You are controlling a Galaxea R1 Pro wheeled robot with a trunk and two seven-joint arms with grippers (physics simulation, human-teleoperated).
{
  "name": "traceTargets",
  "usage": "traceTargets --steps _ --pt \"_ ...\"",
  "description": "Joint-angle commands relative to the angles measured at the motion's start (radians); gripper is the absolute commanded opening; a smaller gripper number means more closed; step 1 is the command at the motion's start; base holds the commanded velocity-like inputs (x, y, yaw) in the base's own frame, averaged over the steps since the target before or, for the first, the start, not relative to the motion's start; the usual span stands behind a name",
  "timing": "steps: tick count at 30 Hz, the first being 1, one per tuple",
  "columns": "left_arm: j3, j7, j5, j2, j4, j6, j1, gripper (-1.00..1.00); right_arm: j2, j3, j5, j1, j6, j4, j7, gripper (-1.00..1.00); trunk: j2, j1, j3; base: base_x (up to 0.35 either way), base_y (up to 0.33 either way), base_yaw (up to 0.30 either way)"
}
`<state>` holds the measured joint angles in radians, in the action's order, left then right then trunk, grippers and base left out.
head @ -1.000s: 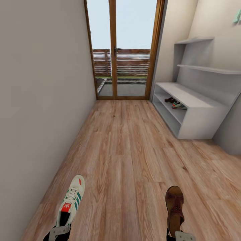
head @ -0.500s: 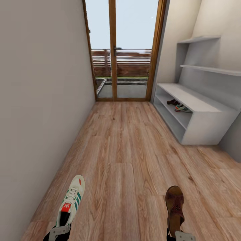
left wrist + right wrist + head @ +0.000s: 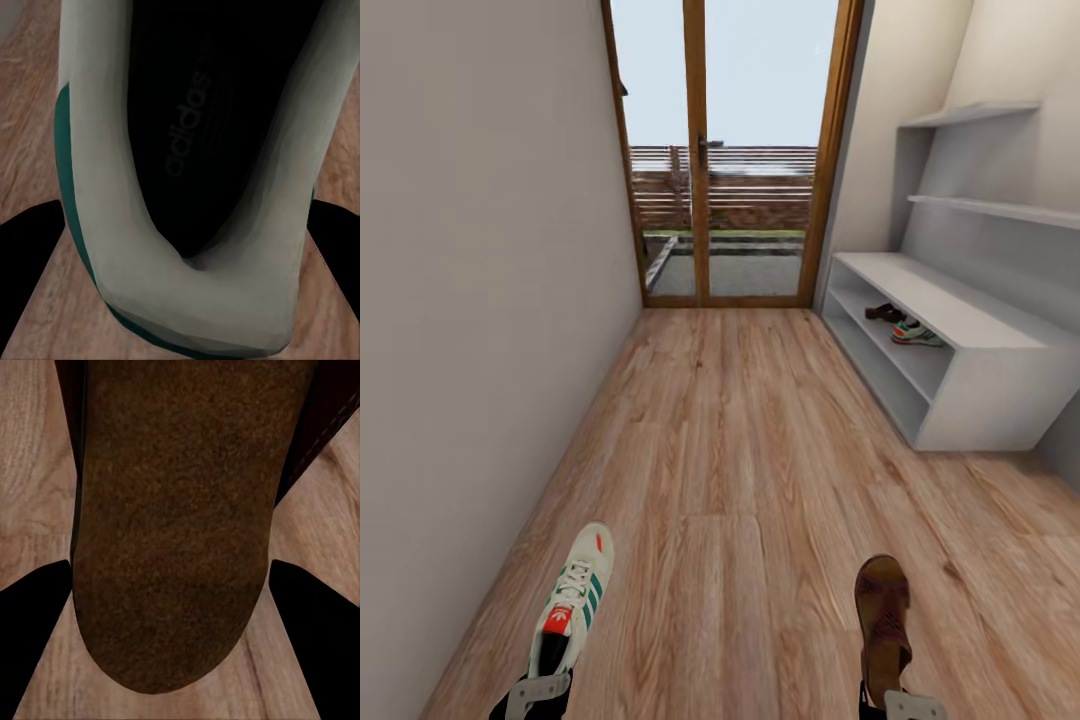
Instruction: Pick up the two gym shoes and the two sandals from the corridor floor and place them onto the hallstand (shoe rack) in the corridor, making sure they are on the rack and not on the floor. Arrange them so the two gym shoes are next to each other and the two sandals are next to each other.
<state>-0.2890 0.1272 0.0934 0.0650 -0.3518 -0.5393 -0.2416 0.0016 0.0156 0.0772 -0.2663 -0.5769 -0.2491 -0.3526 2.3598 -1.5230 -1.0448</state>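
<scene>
My left gripper (image 3: 538, 692) is shut on the heel of a white gym shoe (image 3: 576, 596) with green stripes, held toe-forward above the corridor floor (image 3: 730, 470). The left wrist view looks into that gym shoe (image 3: 112, 187) between the dark fingers (image 3: 30, 247). My right gripper (image 3: 905, 705) is shut on a brown sandal (image 3: 883, 618); its footbed (image 3: 172, 525) lies between the fingers (image 3: 322, 637). The grey hallstand (image 3: 1000, 400) stands ahead on the right. On the shelf just under its bench top a second sandal (image 3: 883, 312) and a second gym shoe (image 3: 916, 334) lie side by side.
A plain wall (image 3: 480, 300) runs along the left of the narrow corridor. A wood-framed glass door (image 3: 725, 150) closes the far end. Two staggered shelves (image 3: 990, 205) hang above the bench. Open plank floor lies between me and the rack.
The whole view has shifted: the camera has moved forward, so the door and hallstand look nearer and the rack sits further right. Both held shoes stay in the same place in the view.
</scene>
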Motion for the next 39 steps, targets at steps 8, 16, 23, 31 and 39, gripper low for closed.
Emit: traceTargets --steps 8,16,23,31,39 --pt "-0.009 0.005 0.009 -0.001 0.0 -0.004 -0.001 -1.0 0.0 0.002 0.009 -0.001 0.0 0.001 -0.009 -1.0 0.0 0.0 -0.001 0.328 0.0 0.0" --pt "-0.009 0.005 0.009 -0.001 0.0 -0.004 -0.001 -1.0 0.0 0.002 0.009 -0.001 0.0 0.001 -0.009 -1.0 0.0 0.0 -0.001 0.328 0.0 0.0" --pt "-0.009 0.005 0.009 -0.001 0.0 -0.004 -0.001 -1.0 0.0 0.003 0.009 -0.001 0.0 0.001 -0.009 -1.0 0.0 0.0 -0.001 0.328 0.0 0.0" --pt "-0.009 0.005 0.009 -0.001 0.0 -0.004 -0.001 -1.0 0.0 0.003 0.009 -0.001 0.0 0.001 -0.009 -1.0 0.0 0.0 -0.001 0.328 0.0 0.0" --pt "-0.009 0.005 0.009 -0.001 0.0 -0.004 -0.001 -1.0 0.0 0.003 0.009 -0.001 0.0 0.001 -0.009 -1.0 0.0 0.0 -0.001 0.328 0.0 0.0"
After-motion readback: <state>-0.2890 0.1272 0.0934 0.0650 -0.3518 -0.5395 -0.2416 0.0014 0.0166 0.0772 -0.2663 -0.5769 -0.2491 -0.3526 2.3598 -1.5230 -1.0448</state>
